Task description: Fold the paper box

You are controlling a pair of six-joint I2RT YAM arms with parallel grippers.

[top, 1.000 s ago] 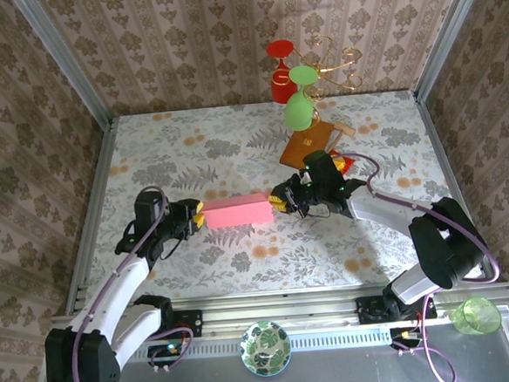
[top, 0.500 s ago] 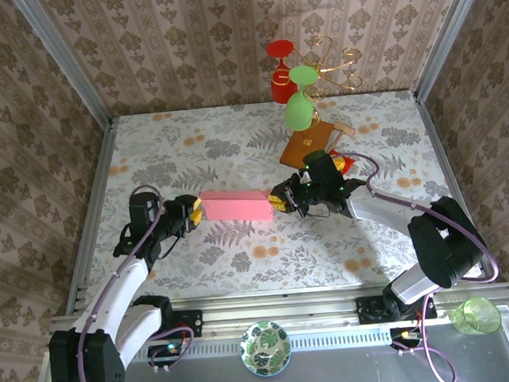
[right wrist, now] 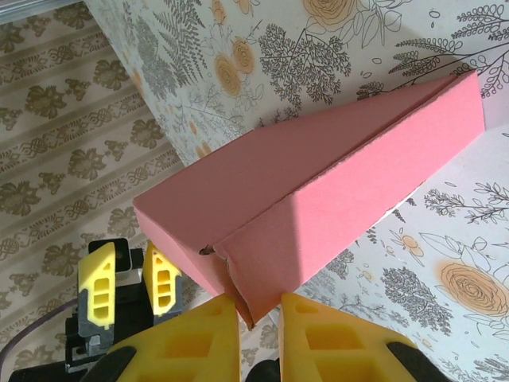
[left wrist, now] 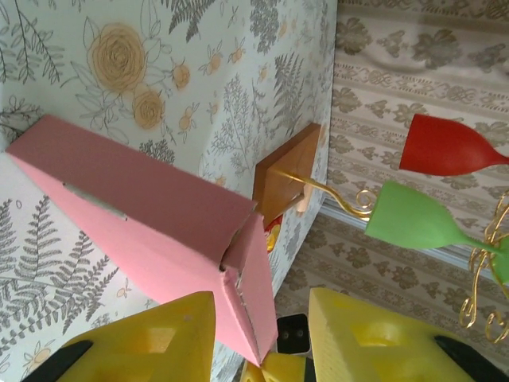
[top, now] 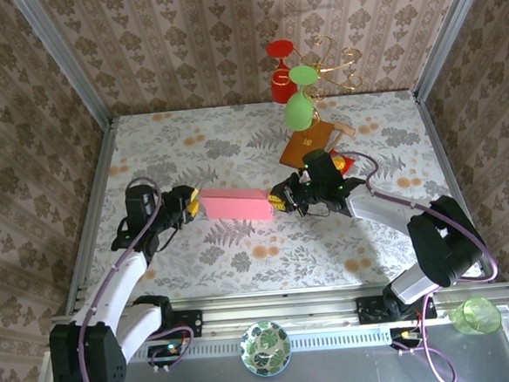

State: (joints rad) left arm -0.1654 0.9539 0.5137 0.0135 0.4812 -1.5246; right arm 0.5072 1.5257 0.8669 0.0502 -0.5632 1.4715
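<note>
The paper box (top: pixel 235 206) is a long pink closed sleeve held up over mid-table between my two grippers. My right gripper (top: pixel 279 202) holds its right end; in the right wrist view the yellow fingers (right wrist: pixel 215 334) pinch the box's end flap (right wrist: pixel 262 278), and the right gripper (right wrist: pixel 258 306) is shut on it. My left gripper (top: pixel 192 204) is at the box's left end. In the left wrist view the paper box (left wrist: pixel 143 207) pokes its corner between the spread jaws of the left gripper (left wrist: pixel 262 318), close to the left finger and clear of the right one.
A brown board (top: pixel 306 144) and a small red-yellow packet (top: pixel 344 162) lie just behind the right gripper. A gold stand with red and green cups (top: pixel 298 83) rises at the back wall. A patterned bowl (top: pixel 265 348) and a green cup (top: pixel 475 315) sit on the near rail.
The left arm has risen a little and moved slightly farther up the table, its jaws a little wider. The box's left end has swung slightly away. The right gripper keeps its hold.
</note>
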